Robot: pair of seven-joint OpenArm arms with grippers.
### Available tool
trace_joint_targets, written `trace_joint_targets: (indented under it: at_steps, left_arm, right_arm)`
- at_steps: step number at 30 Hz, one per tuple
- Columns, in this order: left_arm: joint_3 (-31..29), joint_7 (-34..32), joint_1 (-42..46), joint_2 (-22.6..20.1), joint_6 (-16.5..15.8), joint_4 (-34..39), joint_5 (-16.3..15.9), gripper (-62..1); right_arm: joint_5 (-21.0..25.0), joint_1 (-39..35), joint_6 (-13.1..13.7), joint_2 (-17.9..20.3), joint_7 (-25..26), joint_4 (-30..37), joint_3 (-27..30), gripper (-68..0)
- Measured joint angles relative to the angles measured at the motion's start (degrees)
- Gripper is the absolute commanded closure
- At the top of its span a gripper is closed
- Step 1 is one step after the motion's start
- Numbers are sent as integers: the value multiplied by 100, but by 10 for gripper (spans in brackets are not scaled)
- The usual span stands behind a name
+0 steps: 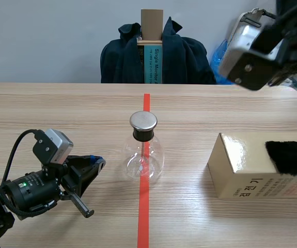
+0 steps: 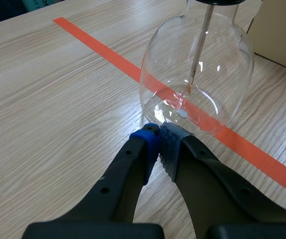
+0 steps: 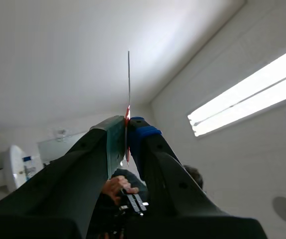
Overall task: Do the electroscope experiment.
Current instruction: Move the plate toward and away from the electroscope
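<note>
Wooden table [image 1: 60, 113], with an orange-red tape line [image 1: 144, 217] passing straight under the electroscope flask [image 1: 143, 155]. Behind the flask, past the table's far edge: a chair draped in a dark jacket [image 1: 122, 59], with an upright cardboard box [image 1: 152, 26] against it.

To the right of the flask, set apart from it: a gold cardboard box [image 1: 241, 165], carrying a black furry cloth [image 1: 290, 157] on its top face at the end farthest from the flask.

The flask itself: clear glass, round-bellied, upright on the table, closed with a black stopper under a flat metal cap [image 1: 143, 121]. Inside, a thin metal rod [image 2: 198, 50] hanging down toward the bottom of the flask.

Left gripper [image 1: 94, 164] low over the table on the flask's left, fingertips pressed together on nothing, aimed at the glass wall and just short of it.

Right gripper [image 3: 127, 132] raised high to the right of the flask, aimed at the ceiling, pinching a thin flat strip [image 3: 129, 84] seen edge-on; possibly a plastic sheet, material not clear.
</note>
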Motion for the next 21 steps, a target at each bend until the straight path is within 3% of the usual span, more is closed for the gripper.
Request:
trace_joint_targets:
  at_steps: [7,13,21]
  left_arm:
    - [0,-2,0,-2,0,0,-4,-41]
    - [0,-4,4,-249,-2,33,-76,-41]
    - [-160,-271,343,-1010,-68,452,-872,-41]
  right_arm:
    - [111,-179,-4,0,20,820,507,-7]
    - [125,-544,-2,0,186,1012,713,-7]
    - [284,-1349,-28,0,433,1010,885,-7]
